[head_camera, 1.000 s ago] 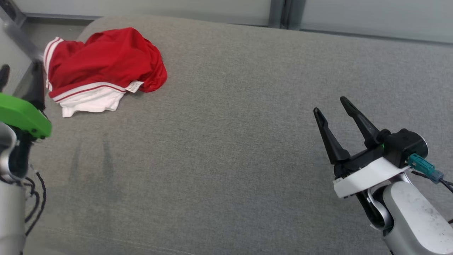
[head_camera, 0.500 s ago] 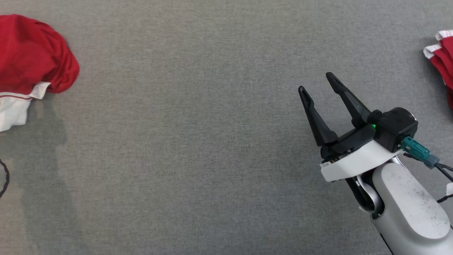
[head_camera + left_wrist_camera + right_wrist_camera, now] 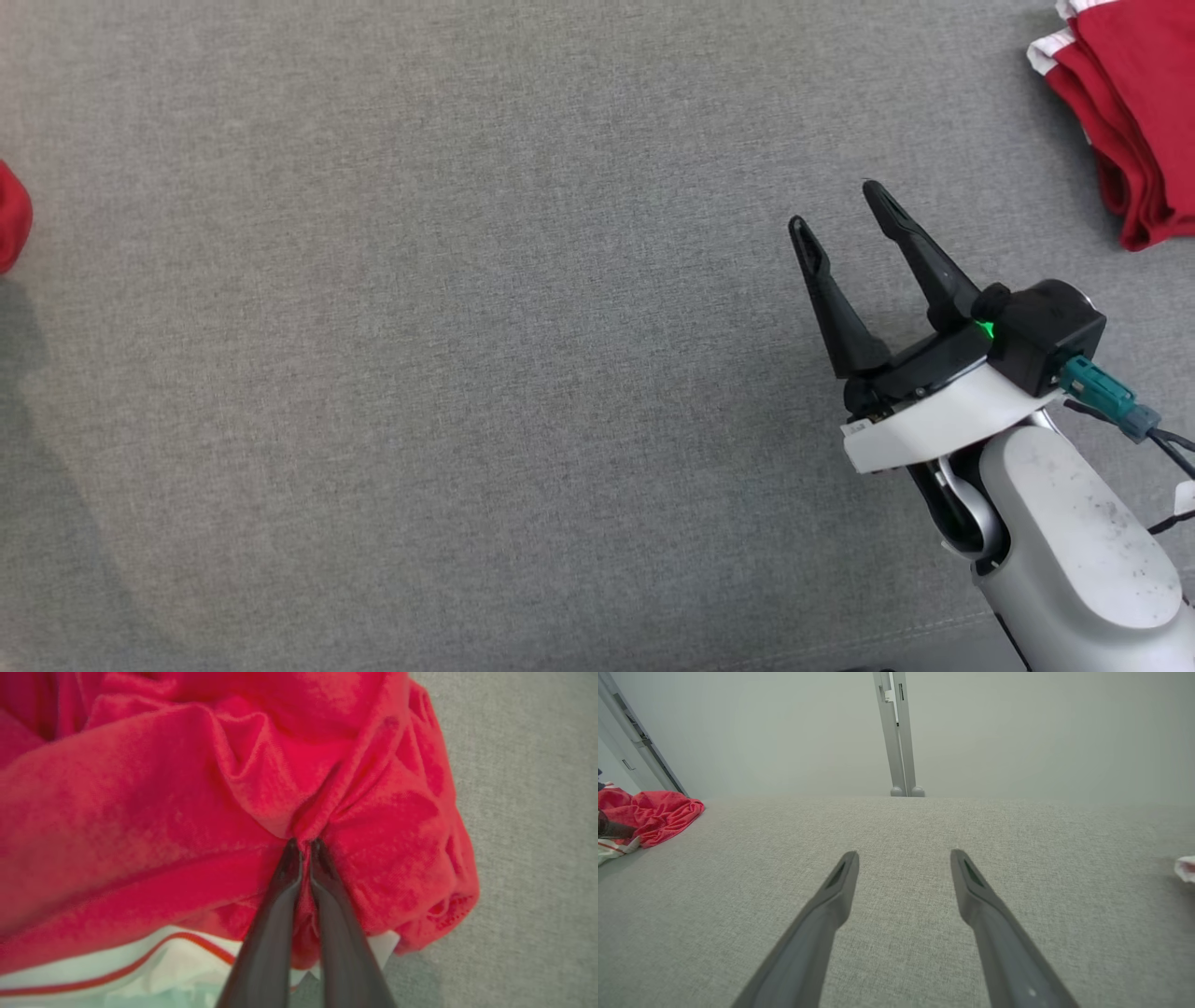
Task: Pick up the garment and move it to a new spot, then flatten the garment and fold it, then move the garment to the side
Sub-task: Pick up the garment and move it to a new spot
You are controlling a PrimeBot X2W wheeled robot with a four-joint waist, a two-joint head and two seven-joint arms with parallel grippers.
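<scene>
Garment [image 3: 11, 217] just pokes in at head view's left edge; right gripper [image 3: 836, 205] angles up-left at lower right, jaws apart, well away from it. Left wrist: left gripper [image 3: 303, 845] clamped on a red fold. Right wrist: fingers spread above grey cushion [image 3: 896, 826], garment far left.

Looks soft, matt and faintly fuzzy, deeply creased: red knit-cloth garment with white trim [image 3: 163, 812]. Under it, grey woven cloth surface [image 3: 467, 373], matt, finely rough. Dark, smooth, plastic-looking with a dull sheen: fingers of left gripper [image 3: 304, 845]. Matt black: right gripper [image 3: 836, 207]. At 4 o'clock, pale forearm shell [image 3: 1074, 523], smooth, slightly glossy, speckled. At 1 o'clock, folded red cloth [image 3: 1130, 112], matt.
</scene>
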